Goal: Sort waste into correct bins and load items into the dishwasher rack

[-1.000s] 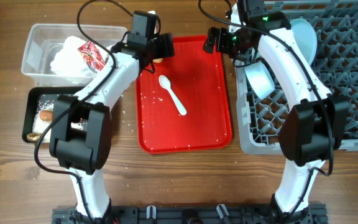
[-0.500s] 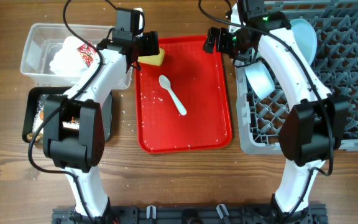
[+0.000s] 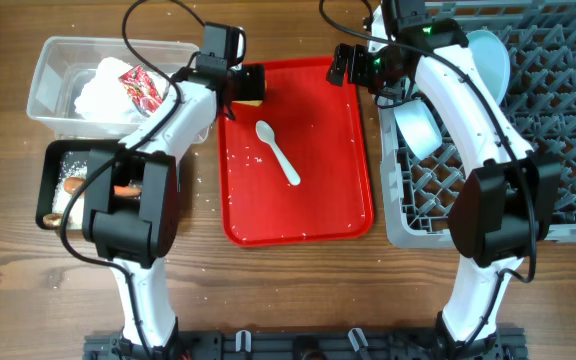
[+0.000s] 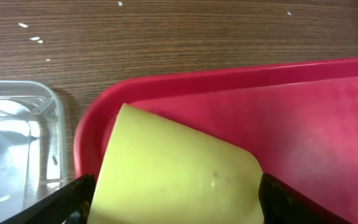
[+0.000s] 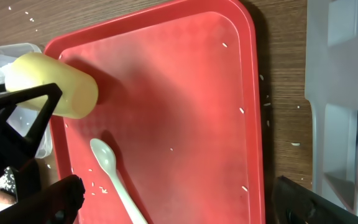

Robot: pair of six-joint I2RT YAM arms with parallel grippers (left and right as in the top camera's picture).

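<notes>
The left gripper (image 3: 238,82) is closing on the yellow cup (image 4: 173,168). The cup lies on its side and fills the span between the two fingers, which still stand wide. Cup and gripper sit at the far left corner of the red tray (image 3: 318,190), and the cup's body crosses that corner's inner rim. In the right wrist view a shadow falls on the tray just beside the cup.

Just to this gripper's left is the clear plastic tub (image 3: 53,85), holding crumpled white napkins (image 3: 103,90) and the red printed wrapper (image 3: 143,88). Nearer the robot than the gripper, and also to its left, the black tub (image 3: 50,185) rests on the wooden bench (image 3: 8,260) with an orange-brown stick (image 3: 73,184) in it. To the gripper's right and slightly nearer, the white plastic spoon (image 3: 278,152) lies on the tray, well apart from the cup, with rice grains (image 3: 258,158) scattered around it.

The right gripper (image 3: 353,62) is spread wide and holds nothing. It hangs over the far right corner of the tray, across the tray from the cup. Directly to its right is the grey dishwasher rack (image 3: 568,120), which holds a pale blue plate (image 3: 490,55) standing among the pegs and a small pale bowl (image 3: 418,125) closer to the robot.
</notes>
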